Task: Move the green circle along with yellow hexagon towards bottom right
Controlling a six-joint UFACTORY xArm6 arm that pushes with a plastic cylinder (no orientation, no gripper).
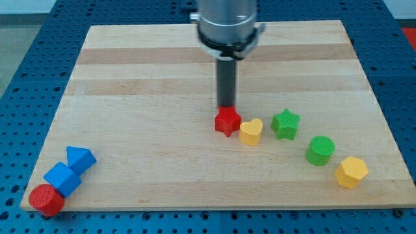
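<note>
My tip [227,108] had nothing to hold and sat right behind the red star [227,121], far from the green circle [320,150], which lay beside the yellow hexagon [351,171] near the board's [130,78] bottom right, probably needing only a small push.

pale wooden board [130,78] lies on a blue perforated table [26,45].

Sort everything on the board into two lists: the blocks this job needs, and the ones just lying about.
For the job:
green circle
yellow hexagon
my tip, at the red star's top edge

Lying about:
red star
yellow heart
green star
blue triangle
blue cube
red cylinder
</note>
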